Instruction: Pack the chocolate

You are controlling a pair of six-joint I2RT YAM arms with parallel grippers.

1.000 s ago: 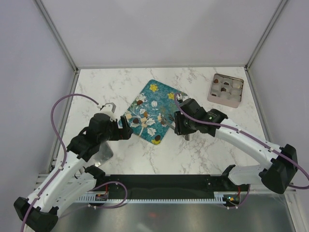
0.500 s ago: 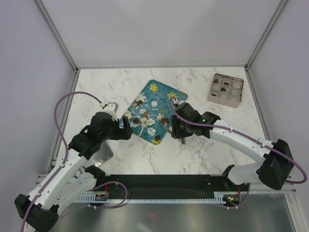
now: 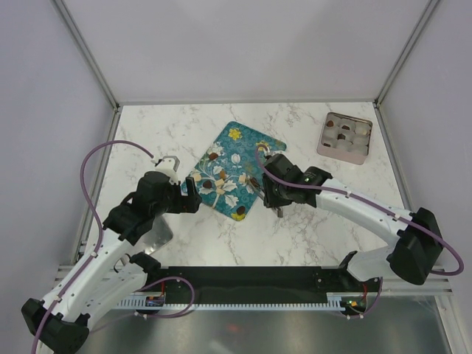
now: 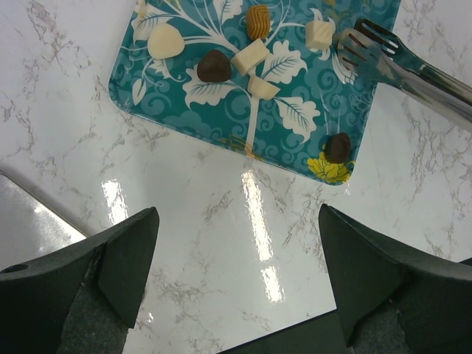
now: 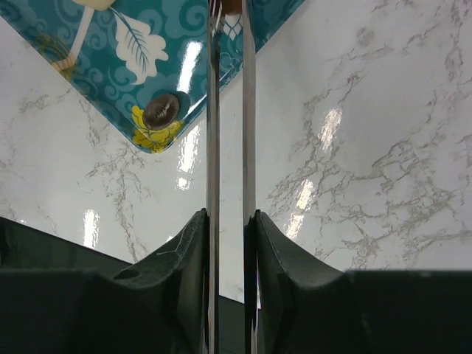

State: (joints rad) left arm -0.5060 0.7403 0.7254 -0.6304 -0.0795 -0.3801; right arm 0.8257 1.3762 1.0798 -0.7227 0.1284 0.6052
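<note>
- A teal tray (image 3: 247,147) printed with yellow and white flowers lies on a white marble table (image 3: 184,133), turned like a diamond.
- The chocolates (image 4: 214,66) we are to pack lie loose on the tray. Dark brown, tan and cream pieces sit towards its middle, and one dark round piece (image 5: 161,110) rests on a yellow flower at the near corner.
- A pinkish box (image 3: 346,156) with compartments stands well apart, at the far right of the table. Some compartments hold pieces, but we cannot count them.
- The right gripper (image 5: 230,221) is clamped on a pair of metal tongs (image 4: 413,77). Their forked tips hang over the tray's right side, just beside a cream square (image 4: 318,33).
- The tong arms run close together with a narrow gap between them. A dark brown piece sits between the tips.
- The left gripper (image 4: 237,221) hovers over the table near the tray's left edge, its fingers spread wide and holding nothing.
- We judge the step in hand to be picking a piece off the tray with the tongs, with the packing only partly done.
- The next move calls for the tips to keep squeezing the piece gently so it does not slip. The tongs then need to carry it across to a free compartment.
- We can read no brand, label or writing anywhere.
</note>
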